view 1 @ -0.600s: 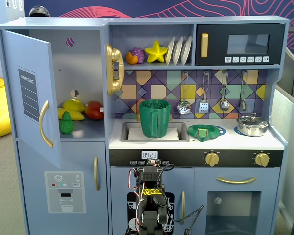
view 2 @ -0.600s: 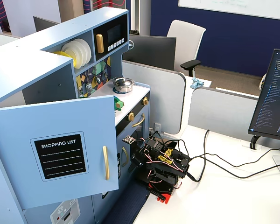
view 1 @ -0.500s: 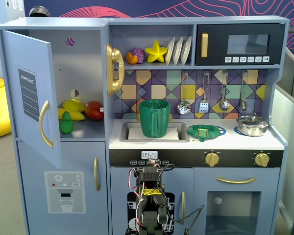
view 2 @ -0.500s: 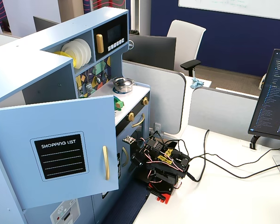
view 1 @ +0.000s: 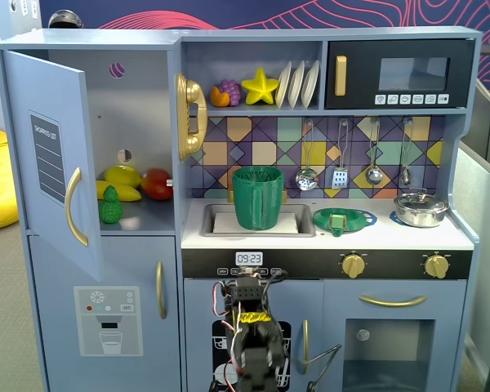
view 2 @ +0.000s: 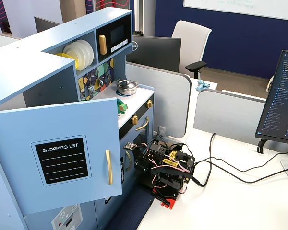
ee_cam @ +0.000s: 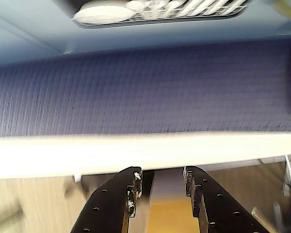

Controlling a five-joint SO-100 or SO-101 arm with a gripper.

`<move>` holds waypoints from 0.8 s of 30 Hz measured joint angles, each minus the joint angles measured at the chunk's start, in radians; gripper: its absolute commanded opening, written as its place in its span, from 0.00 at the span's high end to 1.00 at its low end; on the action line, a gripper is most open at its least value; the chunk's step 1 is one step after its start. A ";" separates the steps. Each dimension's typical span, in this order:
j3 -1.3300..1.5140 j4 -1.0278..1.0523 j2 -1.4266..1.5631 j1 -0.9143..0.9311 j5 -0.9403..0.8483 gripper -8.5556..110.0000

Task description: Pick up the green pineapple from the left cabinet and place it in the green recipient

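On the shelf of the left cabinet (view 1: 139, 122), whose door (view 1: 53, 159) stood swung open in a fixed view, we found the green pineapple (view 1: 109, 207) upright near the front edge. It sat just in front of a yellow banana (view 1: 121, 192), with a red round fruit (view 1: 156, 184) to the right in that view. It was small and bright green, with a bumpy oval body and a short leafy top.

We judged it a light, rigid plastic toy, its knobbly skin likely to give the pads some purchase. The widest part of the body looked the best place to grip, since the leaves seemed too narrow to hold securely.

Our gripper (ee_cam: 160, 178) hung low in front of the kitchen, well apart from the shelf. In the wrist view its jaws stood partly open with nothing between them.

The green recipient (view 1: 258, 196), tall, dark and ribbed, waited in the sink (view 1: 298, 220).
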 measured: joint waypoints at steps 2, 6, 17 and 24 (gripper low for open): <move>-0.067 -0.144 -0.077 -0.098 0.005 0.91; -0.236 -0.509 -0.236 -0.299 -0.069 0.88; -0.588 -1.058 -0.548 -0.583 -0.225 0.76; -0.686 -1.189 -0.747 -0.578 -0.222 0.72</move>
